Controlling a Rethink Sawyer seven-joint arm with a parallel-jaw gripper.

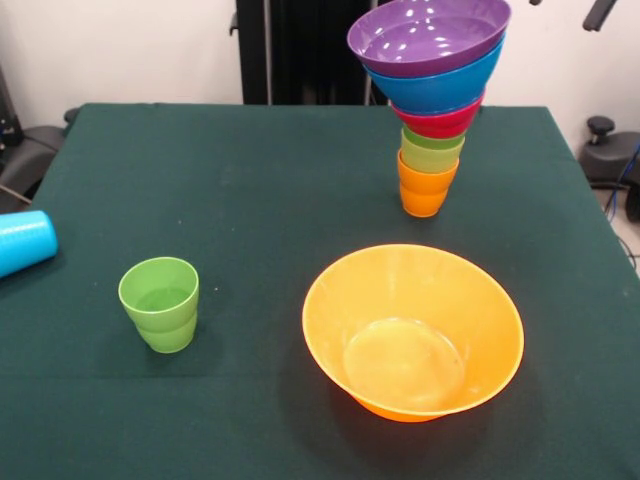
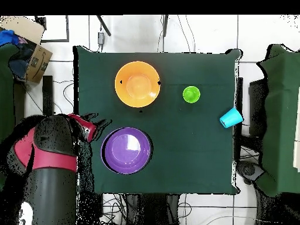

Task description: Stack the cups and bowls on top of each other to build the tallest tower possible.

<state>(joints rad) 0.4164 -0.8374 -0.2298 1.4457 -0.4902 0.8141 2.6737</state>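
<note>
Tower (image 1: 432,110) intact, light blue cup (image 1: 22,242) cut off, probably toppled

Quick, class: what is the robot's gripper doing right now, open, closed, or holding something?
Gripper: open. The red and black arm shows, drawn back beside the tower, holding none of the cups or bowls.

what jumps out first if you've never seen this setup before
The eye goes first to the tower at the table's far right in the front view: an orange cup lowest, then green cups, red and blue bowls, and a wide purple bowl on top. Next comes the large orange bowl, standing alone and upright near the front. A lone green cup stands to its left, and a light blue cup lies on its side at the table's left edge.
</note>
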